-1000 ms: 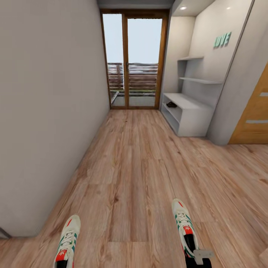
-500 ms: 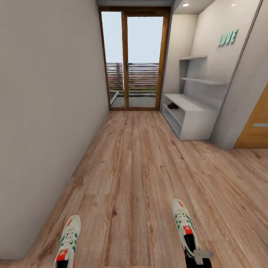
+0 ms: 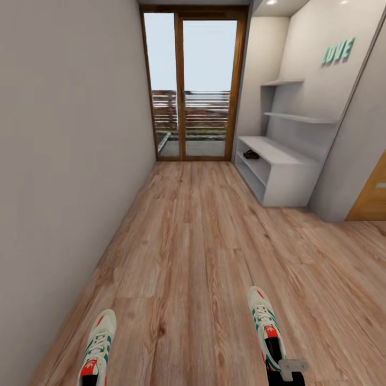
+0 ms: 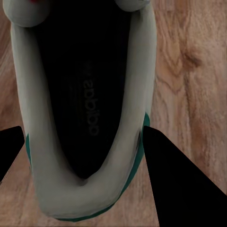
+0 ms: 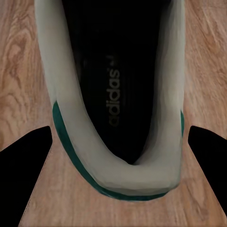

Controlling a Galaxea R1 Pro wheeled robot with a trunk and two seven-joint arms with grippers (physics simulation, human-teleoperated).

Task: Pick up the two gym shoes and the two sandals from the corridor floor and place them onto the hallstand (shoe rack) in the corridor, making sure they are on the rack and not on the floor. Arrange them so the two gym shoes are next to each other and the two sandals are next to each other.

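Two off-white gym shoes with green stripes hang over the wood-plank corridor floor (image 3: 198,241). My left gripper (image 4: 82,137) is shut on the heel of the left gym shoe (image 3: 98,348); its dark fingers (image 4: 179,189) flank the shoe's collar (image 4: 42,156). My right gripper (image 3: 285,373) is shut on the heel of the right gym shoe (image 3: 264,324), whose black insole (image 5: 113,90) shows between the fingers (image 5: 23,165). Ahead on the right stands the pale hallstand (image 3: 279,155). A dark brown sandal (image 3: 251,155) lies on its lower shelf; whether it is one or two is too small to tell.
A grey wall (image 3: 69,134) runs close along the left. A glazed wooden door (image 3: 190,86) closes the corridor's far end. A wooden door (image 3: 372,198) shows at the right edge, past the hallstand. Open floor lies between me and the hallstand.
The whole view has shifted: the camera moved forward along the corridor, so the hallstand looks nearer and further right. Both shoes keep their place in the grippers.
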